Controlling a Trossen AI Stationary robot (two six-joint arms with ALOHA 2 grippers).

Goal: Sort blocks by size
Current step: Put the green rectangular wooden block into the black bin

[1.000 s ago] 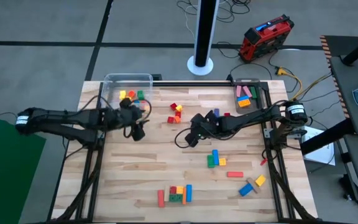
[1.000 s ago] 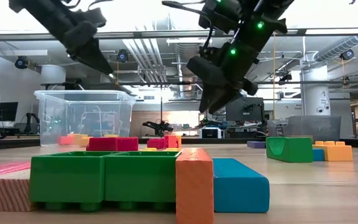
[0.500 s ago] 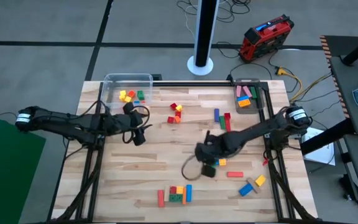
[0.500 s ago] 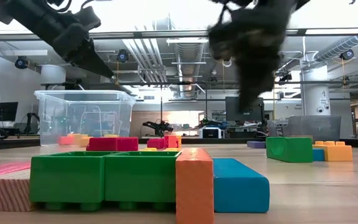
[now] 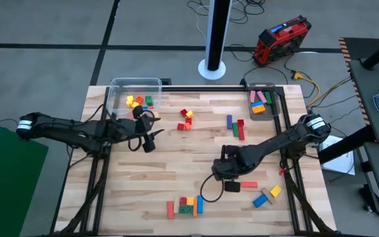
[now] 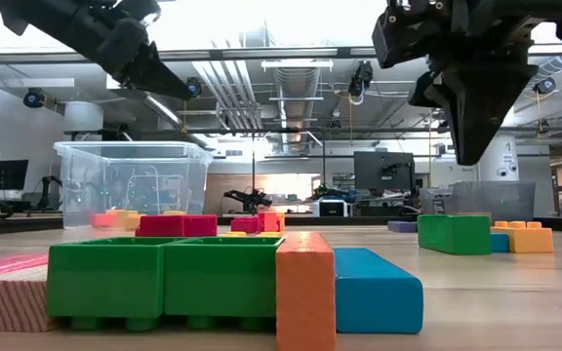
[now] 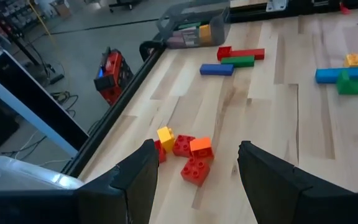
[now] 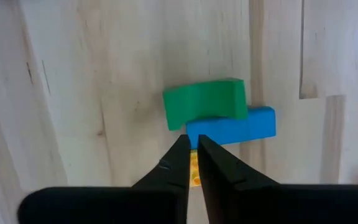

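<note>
The right gripper hung, fingers pressed together, over three touching blocks: one green arched block, one blue bar, one yellow block; the left gripper was spread near the clear plastic tub.

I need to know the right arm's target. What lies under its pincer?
Under the right pincer, fingers nearly together, lie a green block, a blue bar touching it, and a yellow block mostly covered by the fingers.
</note>
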